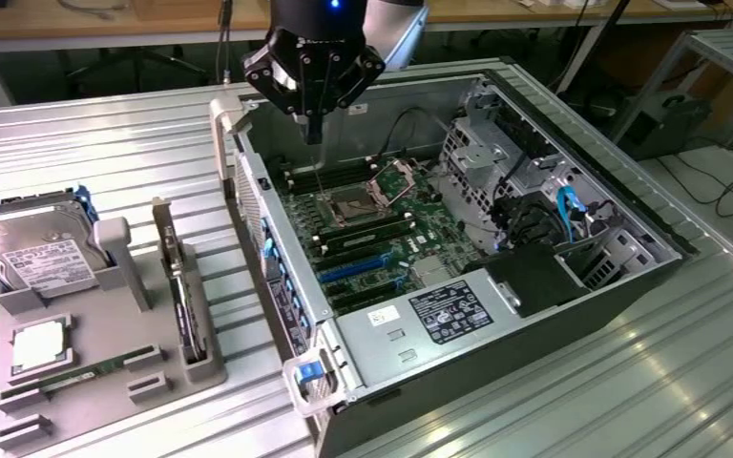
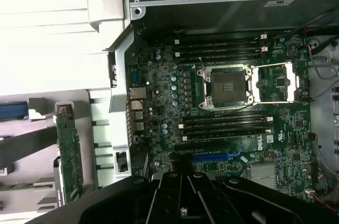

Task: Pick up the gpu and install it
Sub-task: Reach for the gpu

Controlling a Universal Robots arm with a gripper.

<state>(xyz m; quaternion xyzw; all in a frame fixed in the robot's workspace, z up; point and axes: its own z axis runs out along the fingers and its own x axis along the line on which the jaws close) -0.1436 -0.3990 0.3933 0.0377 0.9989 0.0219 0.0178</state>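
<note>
- Over the open computer case (image 1: 247, 181), the gripper (image 1: 313, 134) hung above the motherboard (image 1: 366, 224), near the case's back corner.
- Its fingers (image 2: 172, 195) were drawn together into one narrow tip, with nothing held between them.
- Almost straight under the tip sat the CPU socket (image 2: 229, 86), its metal frame swung open, with dark memory slots on both sides of it.
- A small white mark on the board close to the blue slot (image 2: 212, 156) may have read "DELL"; it was too blurred to be sure.
- Farther from the gripper, at the case's other end, the power supply carried a black-and-white label (image 1: 450, 312); its print could not be read.
- Outside the case, well apart from the gripper and beyond the case's side wall, the gpu (image 1: 184, 301) stood on edge in a slot of the grey holder (image 1: 118, 377).
- On that same holder, farther again from the gripper, a hard drive (image 1: 35, 253) leaned upright with a white label whose writing was too small to make out.
- A square processor chip (image 1: 38, 345) and a narrow green RAM stick (image 1: 87, 367) lay flat beside it.
</note>
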